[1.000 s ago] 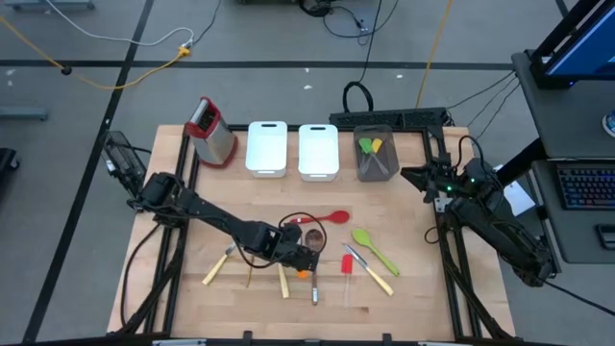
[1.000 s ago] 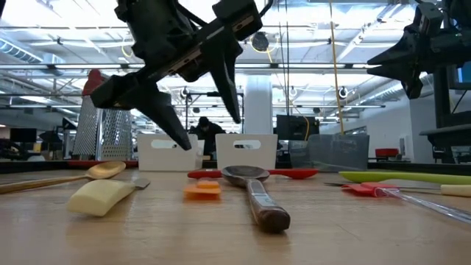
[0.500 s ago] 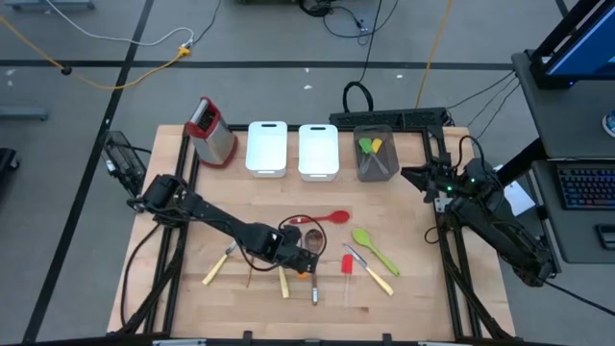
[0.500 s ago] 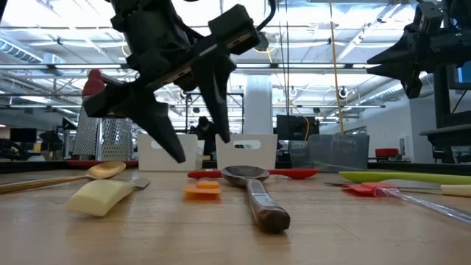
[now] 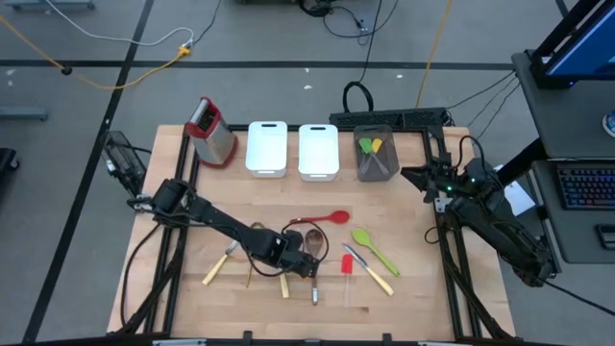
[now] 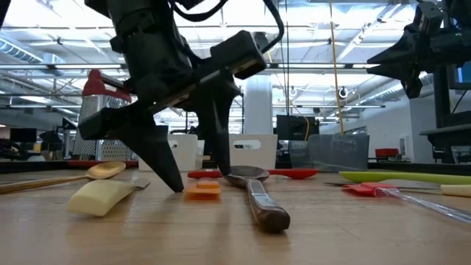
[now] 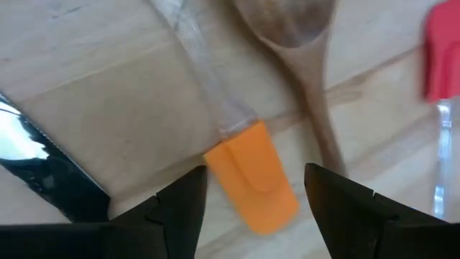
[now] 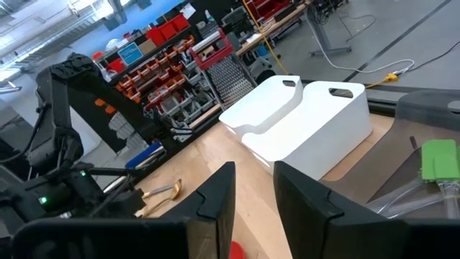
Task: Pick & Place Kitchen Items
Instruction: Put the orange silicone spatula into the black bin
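Left gripper (image 6: 193, 185): fingers apart, straddling the orange spatula (image 7: 253, 178) at table centre; nothing clamped.
Right gripper (image 8: 251, 188): parked above the table's right part; fingers slightly apart, empty.
Handling: the spatula should be light, its blade soft and flexible, its clear handle (image 7: 208, 93) stiff and slippery; judged best grip is the blade-handle joint.
Count, loose utensils: about nine, overlap makes this uncertain.
Count, white trays (image 5: 267, 148): two.
Count, grey tray (image 5: 376, 167): one, holding a few utensils.
Count, grater (image 5: 210, 131): one.
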Tool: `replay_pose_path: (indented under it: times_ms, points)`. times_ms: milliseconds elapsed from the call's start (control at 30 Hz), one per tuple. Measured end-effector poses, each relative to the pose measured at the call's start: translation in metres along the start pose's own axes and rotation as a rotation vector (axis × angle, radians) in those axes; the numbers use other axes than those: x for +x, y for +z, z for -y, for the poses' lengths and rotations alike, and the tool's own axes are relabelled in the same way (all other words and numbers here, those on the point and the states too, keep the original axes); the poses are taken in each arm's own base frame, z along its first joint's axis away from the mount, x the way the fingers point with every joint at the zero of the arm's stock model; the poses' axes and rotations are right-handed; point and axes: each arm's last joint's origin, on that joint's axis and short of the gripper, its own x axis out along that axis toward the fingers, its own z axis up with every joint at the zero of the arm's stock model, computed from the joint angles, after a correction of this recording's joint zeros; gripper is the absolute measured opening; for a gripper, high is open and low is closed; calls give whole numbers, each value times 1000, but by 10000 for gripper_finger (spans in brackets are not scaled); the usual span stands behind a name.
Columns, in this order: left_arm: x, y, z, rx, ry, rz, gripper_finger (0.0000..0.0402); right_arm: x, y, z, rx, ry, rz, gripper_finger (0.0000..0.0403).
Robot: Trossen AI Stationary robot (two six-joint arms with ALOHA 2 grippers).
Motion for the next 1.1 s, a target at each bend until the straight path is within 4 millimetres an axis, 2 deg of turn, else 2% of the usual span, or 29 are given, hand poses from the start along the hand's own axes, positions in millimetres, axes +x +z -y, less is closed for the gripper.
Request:
replay_pose_path:
  times_ms: [300,467,633,1100]
  points:
    - [1,0,-2,48,19,6,241,0,0,0,0,0,0,89]
    - [17,-2,-7,61,60,-33,241,0,0,0,0,0,0,89]
    - [22,-3,-10,58,94,-69,233,0,0,0,1,0,-1,89]
    - [23,-1,-12,75,99,-59,78,0,0,0,1,0,0,89]
